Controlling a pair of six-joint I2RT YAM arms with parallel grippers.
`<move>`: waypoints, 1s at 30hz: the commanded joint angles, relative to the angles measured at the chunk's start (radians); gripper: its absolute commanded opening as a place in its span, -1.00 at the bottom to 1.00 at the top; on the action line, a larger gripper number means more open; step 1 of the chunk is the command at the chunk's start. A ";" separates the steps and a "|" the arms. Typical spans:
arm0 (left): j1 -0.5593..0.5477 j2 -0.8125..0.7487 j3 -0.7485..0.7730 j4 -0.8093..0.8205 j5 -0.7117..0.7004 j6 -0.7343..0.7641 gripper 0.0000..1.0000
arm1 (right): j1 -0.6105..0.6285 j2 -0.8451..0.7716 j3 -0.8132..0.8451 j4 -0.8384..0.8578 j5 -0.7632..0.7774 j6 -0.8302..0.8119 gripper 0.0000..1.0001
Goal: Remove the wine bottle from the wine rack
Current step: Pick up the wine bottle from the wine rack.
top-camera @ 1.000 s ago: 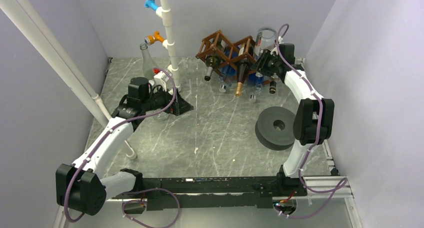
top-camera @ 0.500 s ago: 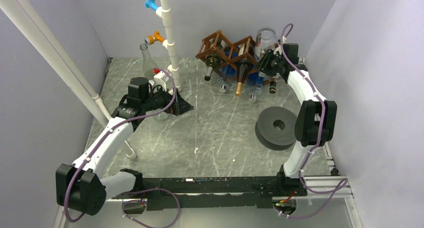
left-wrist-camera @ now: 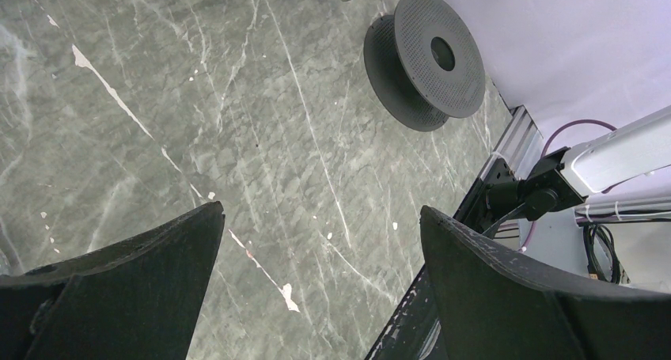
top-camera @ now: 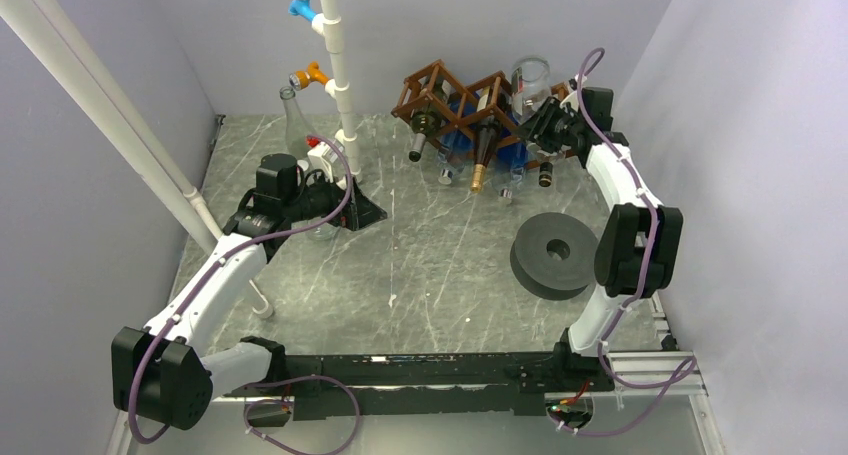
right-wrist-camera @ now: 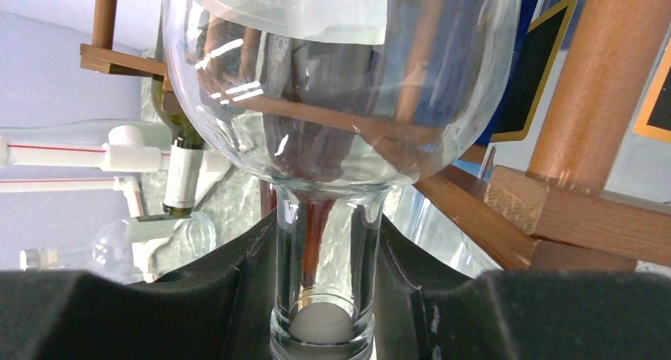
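The brown wooden wine rack (top-camera: 450, 97) stands at the back of the table and holds several bottles. A clear glass wine bottle (top-camera: 530, 79) lies tilted at the rack's right end, body up and neck toward my right gripper (top-camera: 553, 120). In the right wrist view my right gripper (right-wrist-camera: 324, 285) is shut on the clear bottle's neck (right-wrist-camera: 324, 241), with the rack's slats (right-wrist-camera: 570, 210) close behind the bottle. My left gripper (top-camera: 358, 211) is open and empty by the white pipe; in its wrist view my left gripper (left-wrist-camera: 320, 217) hangs over bare table.
A dark bottle with a gold cap (top-camera: 481, 167) and a green bottle (top-camera: 420, 140) stick out of the rack's front. A grey spool (top-camera: 550, 255) lies right of centre. A white pipe stand (top-camera: 335, 65) and an upright clear bottle (top-camera: 291, 120) stand at the back left.
My right arm has moved up a little with the clear bottle's neck in its grip, the bottle staying at the rack's end. The left arm has not moved.
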State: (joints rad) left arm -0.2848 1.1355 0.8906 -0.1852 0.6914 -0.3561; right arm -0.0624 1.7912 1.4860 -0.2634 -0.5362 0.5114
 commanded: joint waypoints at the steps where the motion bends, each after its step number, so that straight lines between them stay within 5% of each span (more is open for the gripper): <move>1: 0.003 -0.026 0.027 0.030 0.005 0.018 0.99 | -0.002 -0.112 0.011 0.134 -0.130 -0.007 -1.00; 30: 0.002 -0.032 0.018 0.052 0.022 0.011 0.99 | -0.054 -0.201 -0.069 0.324 -0.295 0.134 -1.00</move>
State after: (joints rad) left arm -0.2848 1.1351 0.8906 -0.1822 0.6922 -0.3565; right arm -0.1108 1.6958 1.3849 -0.2192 -0.7273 0.6384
